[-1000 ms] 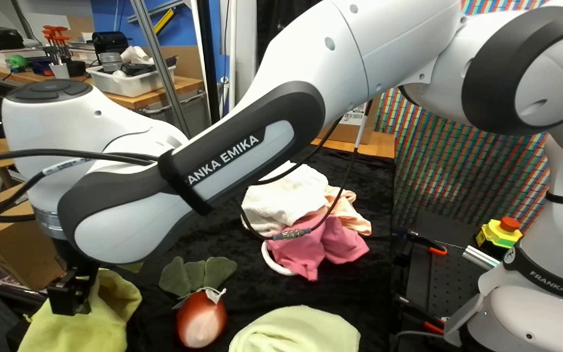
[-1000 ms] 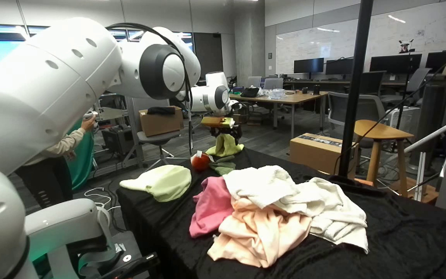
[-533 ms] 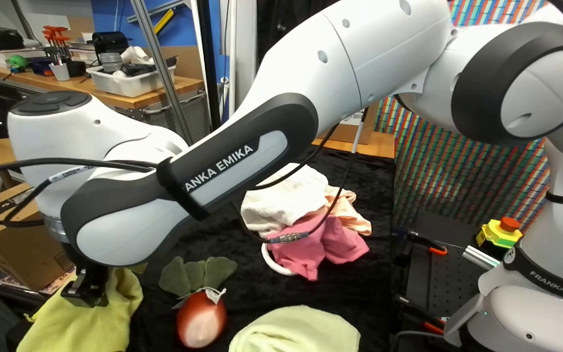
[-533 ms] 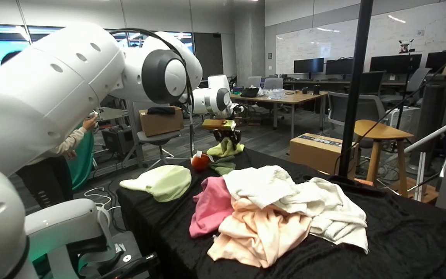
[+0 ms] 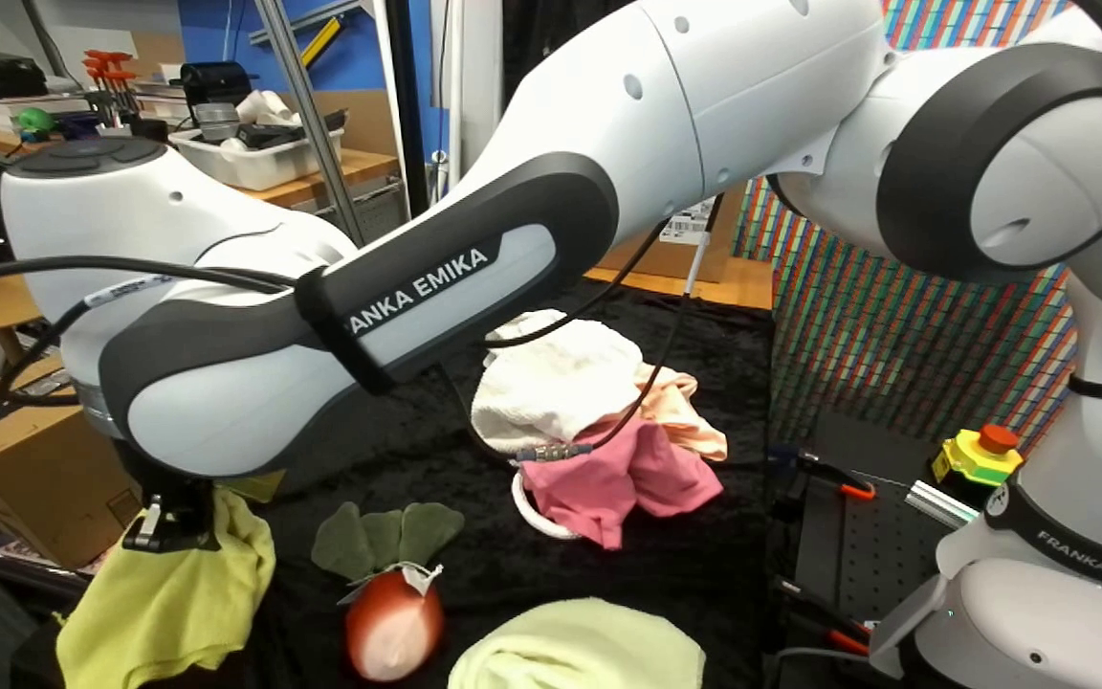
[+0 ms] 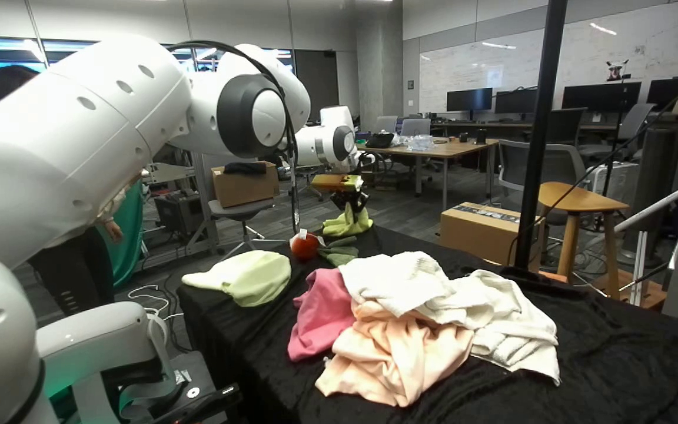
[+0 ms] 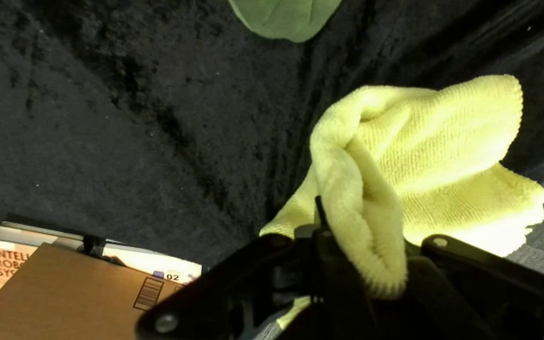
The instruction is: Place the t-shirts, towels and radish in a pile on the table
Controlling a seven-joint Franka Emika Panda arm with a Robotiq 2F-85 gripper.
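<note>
The gripper point(image 7: 364, 262) pinches a thick, bunched fold of the yellow towel point(image 5: 173, 617) near the radish point(image 5: 393, 627), closest to its green leaves point(image 7: 287, 19). The radish lies on the black-draped table point(image 6: 621, 353), apart from the pile point(image 6: 421, 312), where a white cloth point(image 6: 404, 280), a pink cloth point(image 6: 321, 312) and a peach cloth point(image 6: 401, 359) lie together. The leaves sit between the towel and that pile; which cloths are t-shirts cannot be told.

The step in hand looks like lifting this towel and carrying it past the radish to the pile. The lift should go straight up first, slowly, until the trailing hem is well above the leaves. Such soft cloth probably droops far below the grip, and a low sweep could catch the leaves and roll the radish. Whether the towel's far end, on the side away from the radish, rests on the table or hangs free is hard to tell, so jerks are best avoided.

Above the pile, the towel should come down until its hem gathers on the white cloth, with a low release and a straight retreat. The pale green cloth point(image 6: 256, 280), near the radish and roughly opposite the towel, can wait its turn.
</note>
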